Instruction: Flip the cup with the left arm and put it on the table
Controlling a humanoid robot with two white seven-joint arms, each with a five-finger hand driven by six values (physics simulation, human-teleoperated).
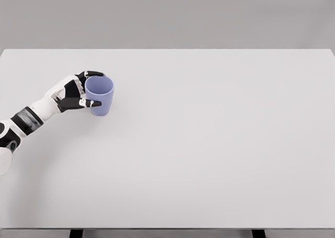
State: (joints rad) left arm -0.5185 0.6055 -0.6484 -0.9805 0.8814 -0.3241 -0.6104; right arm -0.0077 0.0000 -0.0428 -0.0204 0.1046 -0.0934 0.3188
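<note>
A lavender-blue cup (101, 95) stands upright on the white table (209, 144) at the left, its open mouth facing up. My left hand (86, 89) wraps it from the left side, with one finger over the far rim and the thumb (90, 104) across the near wall. The white left forearm (36, 117) comes in from the lower left edge. The cup's base appears to touch the table. The right arm does not show.
The table's far edge runs across the top of the view, and its near edge lies at the bottom, with dark legs (76, 233) below it. A plain grey wall stands behind.
</note>
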